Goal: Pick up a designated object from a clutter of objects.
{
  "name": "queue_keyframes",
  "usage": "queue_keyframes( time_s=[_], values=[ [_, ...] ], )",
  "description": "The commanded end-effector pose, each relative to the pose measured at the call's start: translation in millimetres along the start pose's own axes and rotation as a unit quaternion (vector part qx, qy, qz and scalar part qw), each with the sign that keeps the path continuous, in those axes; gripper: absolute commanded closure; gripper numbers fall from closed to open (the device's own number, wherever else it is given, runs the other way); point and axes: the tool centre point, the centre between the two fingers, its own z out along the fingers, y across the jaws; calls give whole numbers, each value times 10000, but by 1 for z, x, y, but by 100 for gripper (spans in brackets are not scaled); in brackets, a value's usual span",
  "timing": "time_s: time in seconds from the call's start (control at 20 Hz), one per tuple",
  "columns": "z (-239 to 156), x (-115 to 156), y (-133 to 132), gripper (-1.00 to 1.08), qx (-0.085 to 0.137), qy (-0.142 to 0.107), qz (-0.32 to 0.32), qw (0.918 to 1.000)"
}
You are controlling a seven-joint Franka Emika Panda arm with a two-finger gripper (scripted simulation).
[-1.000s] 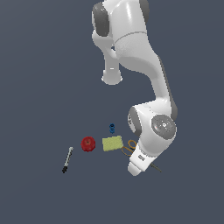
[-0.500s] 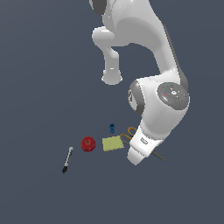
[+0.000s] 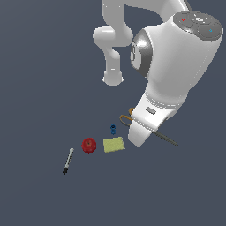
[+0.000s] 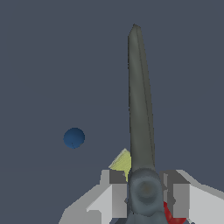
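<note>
Just lifted higher off the table beside the yellow-green square (image 3: 114, 145), my gripper (image 4: 146, 192) clamped on the scissors (image 4: 141, 113), so pickup's basically done.

Flat, even light in both views, no strong direction to it. The tabletop (image 3: 39, 88) reads as one dull slate tone, and nothing on it throws a shadow I can make out. My white arm (image 3: 176, 57) is the brightest thing in the exterior view, upper right of the frame, with soft shading on its curves and no hard glare. Edges look coarse and a bit stair-stepped. In the wrist view the scissors (image 4: 141, 109) blades show a faint sheen along their length, and my hand (image 4: 145, 197) at bottom centre looks blocky. No bending at the edges.
</note>
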Motion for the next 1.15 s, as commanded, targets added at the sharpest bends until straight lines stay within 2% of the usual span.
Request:
queue_keyframes(
  time_s=[0.0,0.3,0.55,0.8,1.1],
  values=[
    [-30,-6,-2,108,2,2,-1,10000],
    [-94,-16,-4,108,4,4,-1,10000],
    [-132,-22,-5,108,5,6,2,10000],
    [-155,-25,-5,108,5,6,6,10000],
    [-164,-26,-4,108,4,5,9,10000]
  ],
)
